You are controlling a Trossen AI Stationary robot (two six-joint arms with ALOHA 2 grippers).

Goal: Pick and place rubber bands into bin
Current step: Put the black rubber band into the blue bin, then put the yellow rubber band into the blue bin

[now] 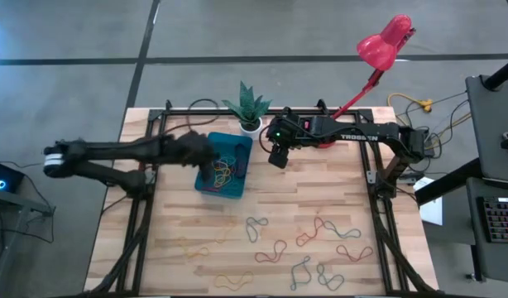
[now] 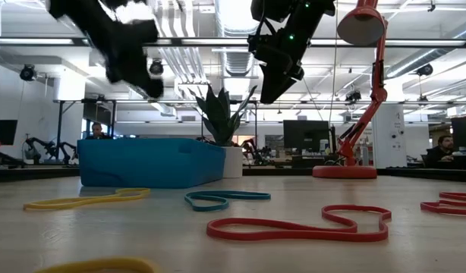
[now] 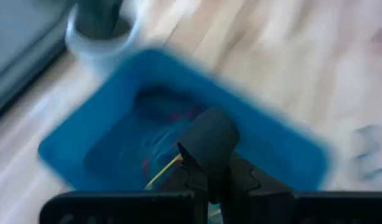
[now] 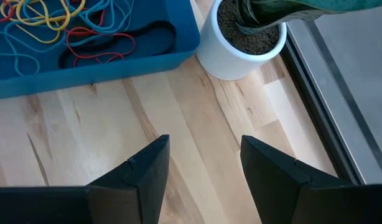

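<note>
The left gripper (image 1: 211, 168), at the end of the dark left arm reaching in from nine o'clock, hung over the shallow teal-blue rectangular plastic bin (image 1: 242, 142), its two dark fingers (image 3: 206, 146) pressed fully together; a thin yellow strand showed beside them in the left wrist view, but whether it was pinched there could not be told (the picture was smeared). The bin sat on the pale wooden slatted table (image 1: 171, 223) toward eleven o'clock of its centre and held a tangle of yellow, red, blue and dark rubber bands (image 4: 51, 25). Just beyond the bin's far corner, at twelve o'clock, stood a white round pot with a spiky green plant (image 1: 248, 108), close beside the bin.

The right gripper (image 4: 203, 165) hovered above bare wood just to the three o'clock side of the bin and near the pot, its jaws standing partly open and holding nothing.

Loose rubber bands (image 1: 270, 252) in red, yellow and grey-green lay scattered across the near half of the table, from seven o'clock round to four o'clock, well apart from the bin. A red desk lamp (image 1: 385, 41) rose at the far edge, toward one o'clock.
</note>
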